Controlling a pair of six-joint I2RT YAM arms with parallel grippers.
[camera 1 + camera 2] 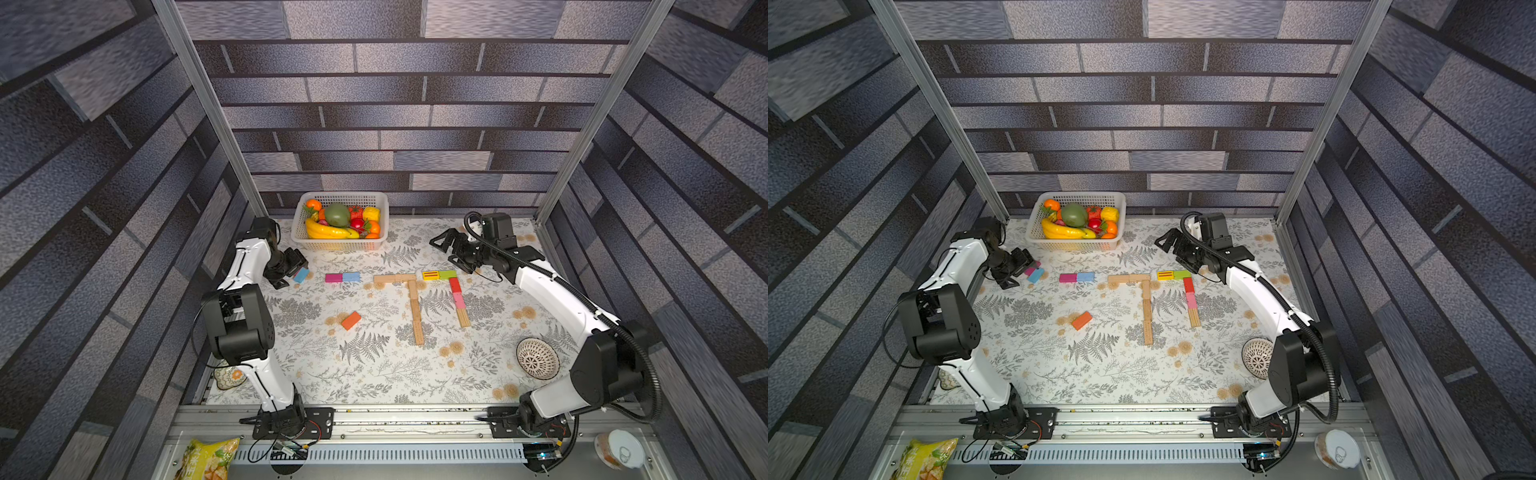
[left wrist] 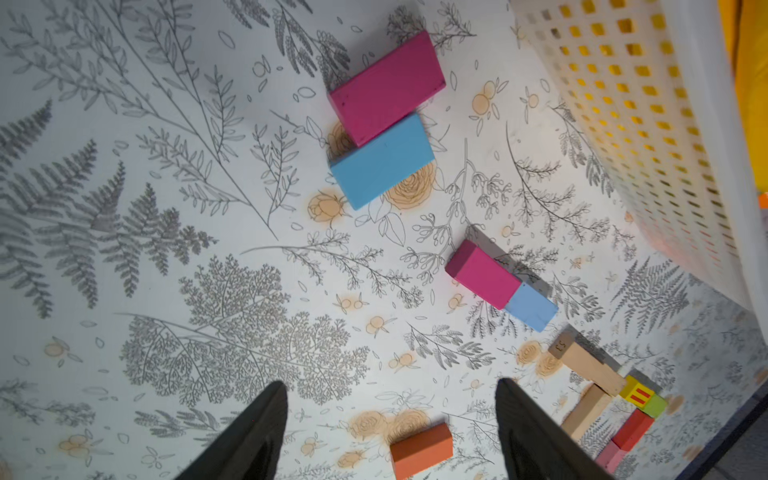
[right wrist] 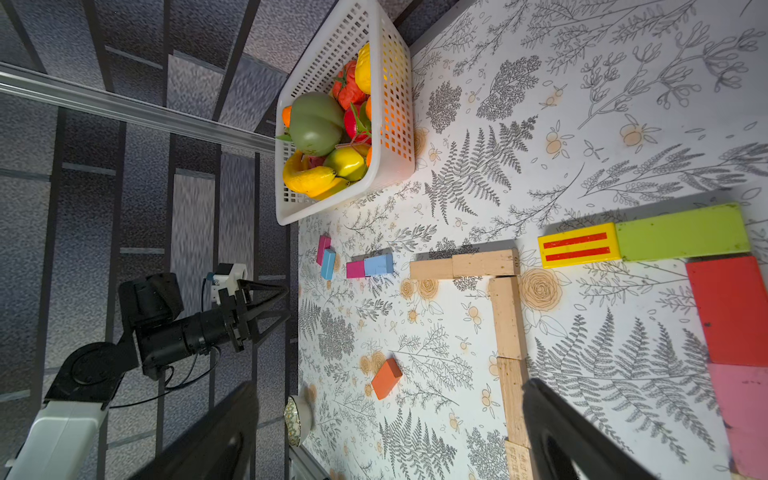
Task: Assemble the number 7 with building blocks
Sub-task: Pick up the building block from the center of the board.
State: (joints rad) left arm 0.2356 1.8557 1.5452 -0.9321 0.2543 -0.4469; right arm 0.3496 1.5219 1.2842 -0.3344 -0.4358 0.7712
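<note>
White-cased, the left arm (image 1: pixel 245 266) rises from the near rail, folds at the elbow and reaches to the far left part of the counter (image 1: pixel 374 374), its wrist turned toward the middle. The left jaws stand wide: both fingers (image 2: pixel 257 432) are apart with nothing between them. Just ahead of their tips a magenta block (image 2: pixel 386 87) and a blue block (image 2: pixel 382 162) lie flat on the counter, long sides touching and slid a little out of line; the jaws touch neither. The right arm (image 1: pixel 544 291) stretches along the right side to the far end, held above the counter, with the right jaws spread wide and empty, pointing toward the basket (image 1: pixel 340 246).

That loose pair sits close to the left edge, with the basket's wall near on the far side. Toward the middle comes bare counter, then a second pair (image 1: pixel 334 277) of magenta and blue set end to end, then a tan 7 (image 1: pixel 413 299) and a coloured 7 (image 1: pixel 455 286) side by side, apart. An orange block (image 1: pixel 351 320) lies alone, tilted — open counter all round it and through the near half.
</note>
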